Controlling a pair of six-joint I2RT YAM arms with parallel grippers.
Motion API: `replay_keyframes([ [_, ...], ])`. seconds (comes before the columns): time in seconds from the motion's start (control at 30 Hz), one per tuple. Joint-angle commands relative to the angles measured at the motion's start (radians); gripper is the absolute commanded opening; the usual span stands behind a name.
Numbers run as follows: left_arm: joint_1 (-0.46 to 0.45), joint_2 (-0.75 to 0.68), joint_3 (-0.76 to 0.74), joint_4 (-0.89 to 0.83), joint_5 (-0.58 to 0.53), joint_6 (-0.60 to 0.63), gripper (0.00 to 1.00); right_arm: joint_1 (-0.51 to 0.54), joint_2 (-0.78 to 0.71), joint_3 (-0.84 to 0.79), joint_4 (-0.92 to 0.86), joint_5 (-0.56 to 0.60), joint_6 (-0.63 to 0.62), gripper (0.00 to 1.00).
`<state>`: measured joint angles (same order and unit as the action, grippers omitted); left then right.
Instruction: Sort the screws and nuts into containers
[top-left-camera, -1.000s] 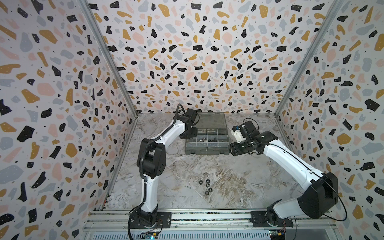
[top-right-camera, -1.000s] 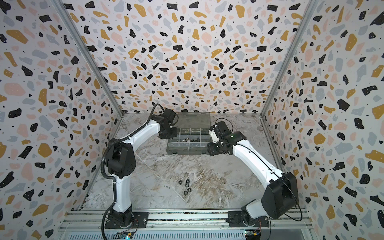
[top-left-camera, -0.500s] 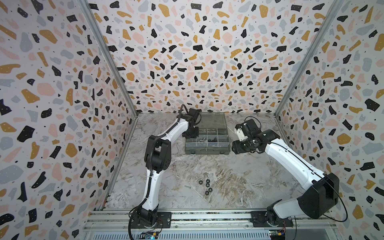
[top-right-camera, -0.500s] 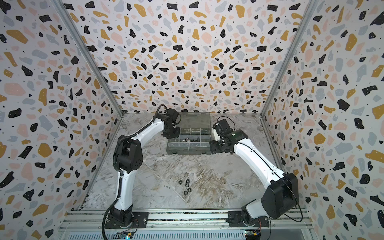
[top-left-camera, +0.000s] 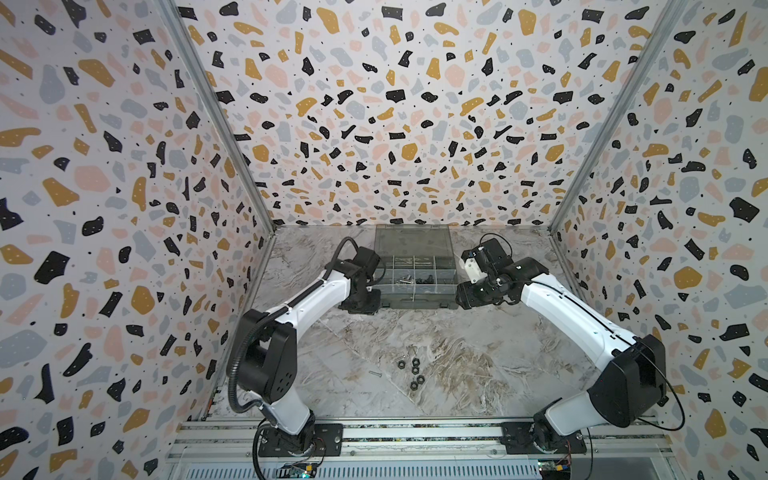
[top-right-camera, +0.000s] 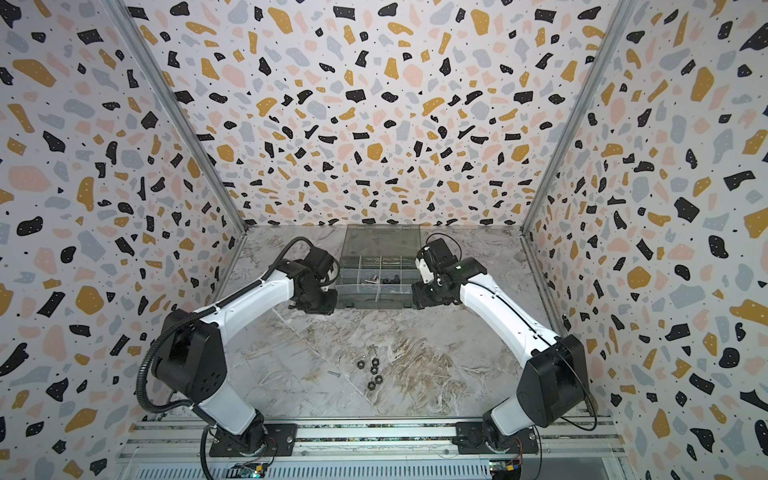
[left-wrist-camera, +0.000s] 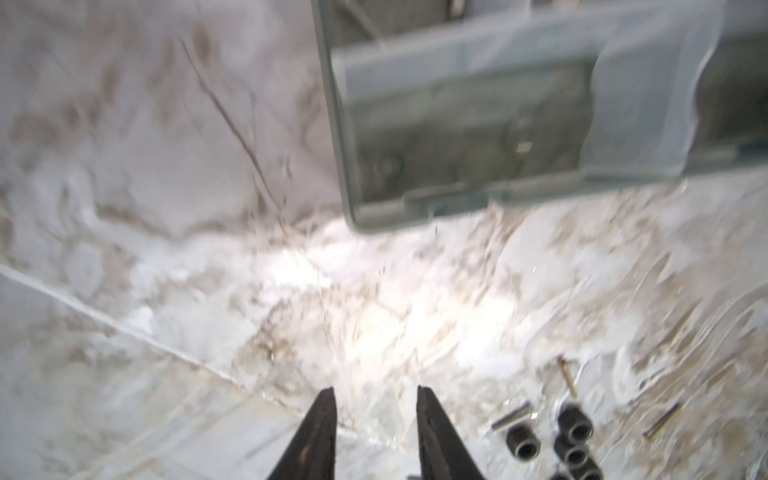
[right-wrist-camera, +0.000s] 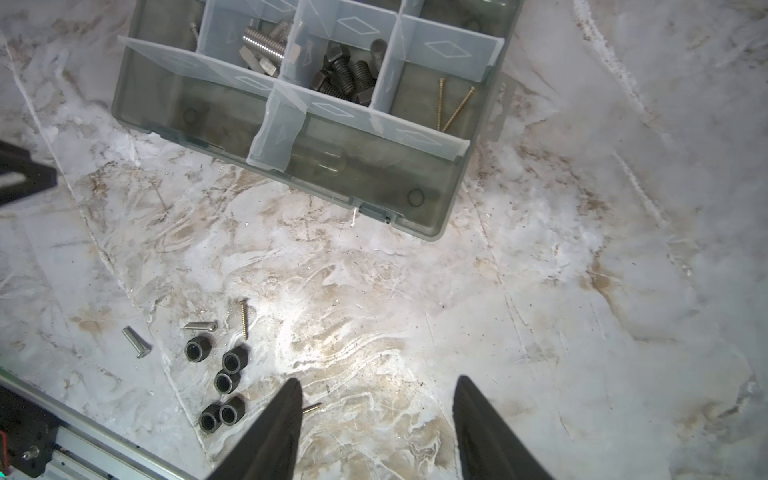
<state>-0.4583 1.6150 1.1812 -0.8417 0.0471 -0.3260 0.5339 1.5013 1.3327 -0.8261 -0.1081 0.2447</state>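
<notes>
Left hand (left-wrist-camera: 375, 390) of mine hangs part-open and empty, the nuts (left-wrist-camera: 575, 428) lying loose on the surface (left-wrist-camera: 249, 311) just beside it at the left wrist view's lower right, containers (left-wrist-camera: 457, 62) at upper right.

From high, my top views overlook the whole worktop (top-left-camera: 353, 345); both wrist cameras, close, share the nuts (right-wrist-camera: 224, 382).

Organiser box (left-wrist-camera: 457, 58) blurred, nuts (left-wrist-camera: 575, 428) partly cut off
</notes>
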Motion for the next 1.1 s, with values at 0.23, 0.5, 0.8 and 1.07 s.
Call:
replay_keyframes([
  [0.23,-0.097,-0.201,-0.297,0.043,0.08,-0.139,0.35,0.085,0.027,0.084,-0.011,-0.019,-0.022,0.6],
  [0.5,-0.149,-0.244,-0.378,0.063,0.113,-0.206,0.38,0.118,0.001,0.048,-0.009,-0.014,-0.004,0.6],
  [0.8,-0.257,-0.205,-0.364,0.11,0.114,-0.193,0.4,0.123,-0.051,-0.019,-0.002,-0.008,0.01,0.6],
  [1.07,-0.303,-0.215,-0.367,0.061,0.033,-0.096,0.48,0.122,-0.089,-0.048,-0.009,0.011,0.006,0.6],
])
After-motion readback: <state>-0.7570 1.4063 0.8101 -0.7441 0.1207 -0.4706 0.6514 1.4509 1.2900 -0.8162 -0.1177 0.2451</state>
